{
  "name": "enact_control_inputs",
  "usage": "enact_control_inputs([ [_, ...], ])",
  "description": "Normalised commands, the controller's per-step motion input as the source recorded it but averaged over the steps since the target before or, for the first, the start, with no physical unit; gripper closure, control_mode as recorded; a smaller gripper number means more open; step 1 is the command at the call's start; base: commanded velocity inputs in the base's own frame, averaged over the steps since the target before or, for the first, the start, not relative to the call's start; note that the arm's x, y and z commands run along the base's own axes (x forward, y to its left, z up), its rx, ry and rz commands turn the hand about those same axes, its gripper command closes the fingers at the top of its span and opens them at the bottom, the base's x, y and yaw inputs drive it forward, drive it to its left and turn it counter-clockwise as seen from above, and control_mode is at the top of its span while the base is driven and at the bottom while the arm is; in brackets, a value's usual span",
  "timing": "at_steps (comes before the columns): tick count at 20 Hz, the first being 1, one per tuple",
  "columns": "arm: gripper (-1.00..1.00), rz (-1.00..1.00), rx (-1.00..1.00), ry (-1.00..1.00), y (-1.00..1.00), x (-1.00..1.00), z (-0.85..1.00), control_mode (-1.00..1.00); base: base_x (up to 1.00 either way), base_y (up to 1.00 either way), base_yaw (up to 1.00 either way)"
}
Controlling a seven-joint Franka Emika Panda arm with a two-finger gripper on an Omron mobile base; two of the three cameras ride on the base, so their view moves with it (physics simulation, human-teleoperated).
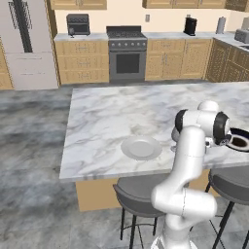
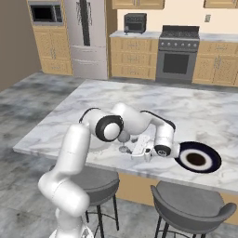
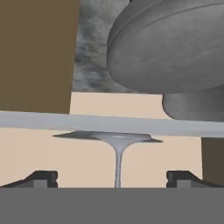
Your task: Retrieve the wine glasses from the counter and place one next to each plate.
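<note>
Right up close in the hand view: thin stem and round foot of a wine glass (image 3: 117,151), standing on the edge of the island (image 3: 52,120), hand camera turned upside down so the foot shows above the stem. Two dark fingertips (image 3: 40,178) spread wide, one on each side of the stem, not touching it. Nothing held. Grey stools (image 3: 175,52) just past the edge.

From the right base view: gripper (image 2: 145,151) low over the island, glass (image 2: 123,141) standing between the white plate (image 2: 94,145) and the dark plate (image 2: 199,159).

Looks like first glass just set down and let go. Next: back away slowly without knocking the stem, then off to the counter for the other glass, to stand beside the second plate.
</note>
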Motion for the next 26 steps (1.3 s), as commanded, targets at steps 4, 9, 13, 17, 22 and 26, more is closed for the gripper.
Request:
enact_control_inputs([
  [4,-1.0,-0.19,0.0,-0.09,-0.01,-0.48,0.37,-1.0,0.0,0.0,0.0],
  [9,-1.0,-0.14,0.0,-0.17,0.0,-0.62,0.63,-1.0,0.0,0.0,0.0],
  [13,-1.0,-0.09,0.0,-0.12,0.0,-0.55,0.84,-1.0,0.0,0.0,0.0],
  [17,-1.0,-0.05,0.0,-0.08,0.0,-0.57,1.0,-1.0,0.0,0.0,0.0],
  [22,-1.0,0.0,0.0,-0.13,0.1,-0.74,1.0,-1.0,0.0,0.0,0.0],
  [26,-1.0,0.0,0.0,-0.14,0.26,-0.72,1.0,-1.0,0.0,0.0,0.0],
])
